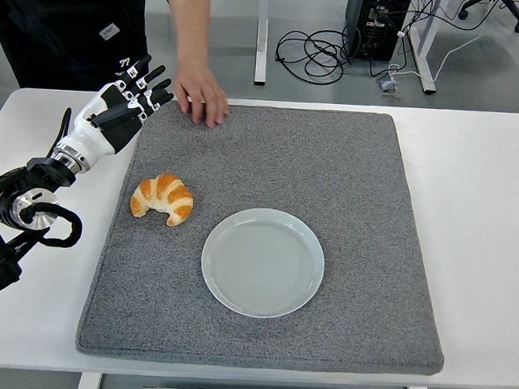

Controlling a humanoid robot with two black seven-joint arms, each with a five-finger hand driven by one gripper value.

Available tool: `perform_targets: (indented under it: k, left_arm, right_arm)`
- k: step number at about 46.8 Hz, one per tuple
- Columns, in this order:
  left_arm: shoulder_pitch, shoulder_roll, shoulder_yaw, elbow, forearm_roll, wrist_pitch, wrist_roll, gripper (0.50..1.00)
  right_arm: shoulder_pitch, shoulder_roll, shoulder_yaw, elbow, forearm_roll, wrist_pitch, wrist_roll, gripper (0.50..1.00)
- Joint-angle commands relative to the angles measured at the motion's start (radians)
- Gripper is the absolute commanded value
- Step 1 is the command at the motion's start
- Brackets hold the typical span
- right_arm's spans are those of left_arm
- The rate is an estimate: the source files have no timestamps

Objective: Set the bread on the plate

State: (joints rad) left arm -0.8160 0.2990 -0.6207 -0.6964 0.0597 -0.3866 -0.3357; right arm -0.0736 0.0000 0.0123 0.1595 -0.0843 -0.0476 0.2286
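Golden-brown crescent croissant (162, 198) is lying on the grey felt mat (349, 173), just left of the round pale-blue plate (262, 262), not touching it. Left robot hand (129, 98) is hovering over the mat's far-left corner, fingers spread, holding nothing. A person's hand (202, 94) is resting on the mat's far edge.
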Motion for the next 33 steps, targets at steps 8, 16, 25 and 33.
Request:
perform_targets:
  k: [8, 16, 25, 33]
  left_arm:
    - [0.001, -0.006, 0.001, 0.0, 0.0, 0.0, 0.001, 0.965]
    - [0.003, -0.012, -0.001, 0.0, -0.008, 0.011, -0.009, 0.966]
    - [0.008, -0.018, -0.001, 0.0, -0.006, 0.02, -0.011, 0.965]
    - [0.009, -0.017, 0.007, 0.0, -0.006, 0.018, -0.009, 0.966]
  right_arm:
    - [0.0, 0.0, 0.0, 0.0, 0.0, 0.0, 0.0, 1.0]
    - [0.0, 0.0, 0.0, 0.0, 0.0, 0.0, 0.0, 1.0]
    - [0.0, 0.0, 0.0, 0.0, 0.0, 0.0, 0.0, 1.0]
    - [0.002, 0.0, 0.0, 0.0, 0.0, 0.0, 0.0, 1.0]
